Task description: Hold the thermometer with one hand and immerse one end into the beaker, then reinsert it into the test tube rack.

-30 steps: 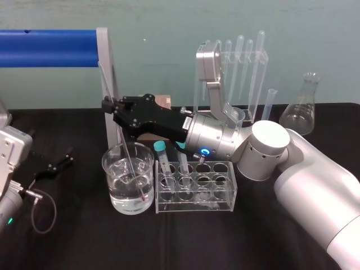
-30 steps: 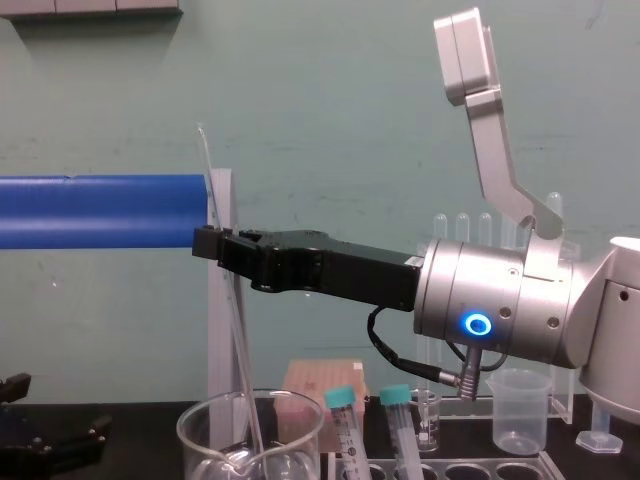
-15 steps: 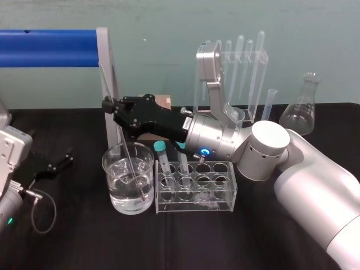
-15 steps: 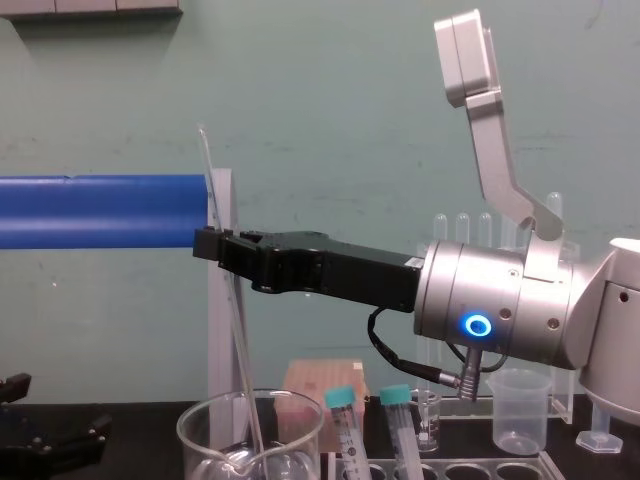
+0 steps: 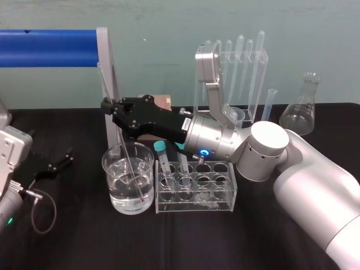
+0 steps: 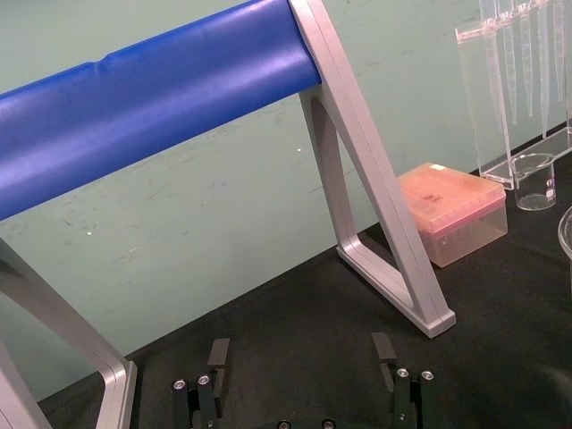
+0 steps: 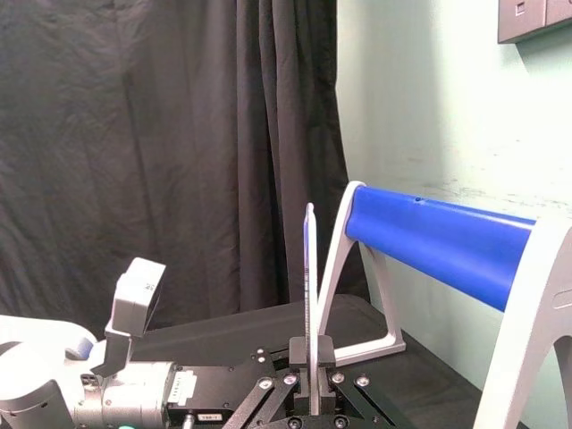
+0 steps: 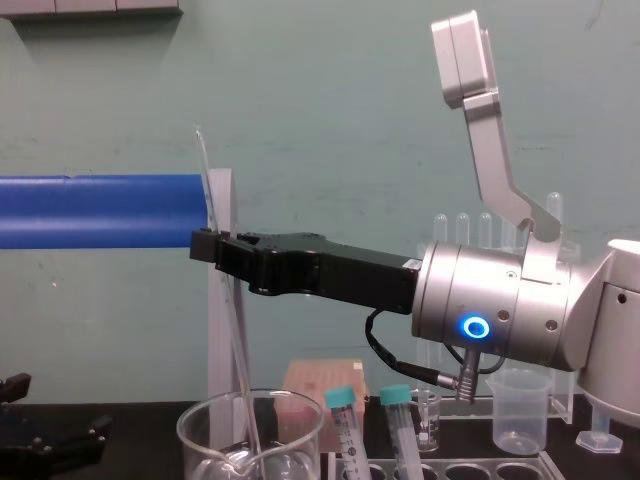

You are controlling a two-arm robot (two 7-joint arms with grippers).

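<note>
The thermometer (image 5: 128,154), a long thin glass rod, leans a little, its lower end sunk in the water of the wide glass beaker (image 5: 108,169). My right gripper (image 5: 107,105) is shut on its upper part, above the beaker's rim. From the chest the thermometer (image 8: 238,350) runs up through the right gripper (image 8: 205,245) and down into the beaker (image 8: 200,428). In the right wrist view the thermometer (image 7: 309,268) stands between the closed fingertips. The test tube rack (image 5: 226,197) stands just right of the beaker and holds two teal-capped tubes (image 5: 163,160). My left gripper (image 6: 301,353) is held open above the table at the far left.
A grey frame with a blue bar (image 5: 48,48) stands behind the beaker. A pink box (image 6: 456,210), a clear pipette stand (image 5: 239,67), a small plastic beaker (image 8: 518,410) and a conical flask (image 5: 301,109) are behind the rack. A cable (image 5: 42,211) lies front left.
My right gripper and the thermometer have shifted very slightly to the left. The rod's lower end stays in the beaker's water. The left arm has not moved.
</note>
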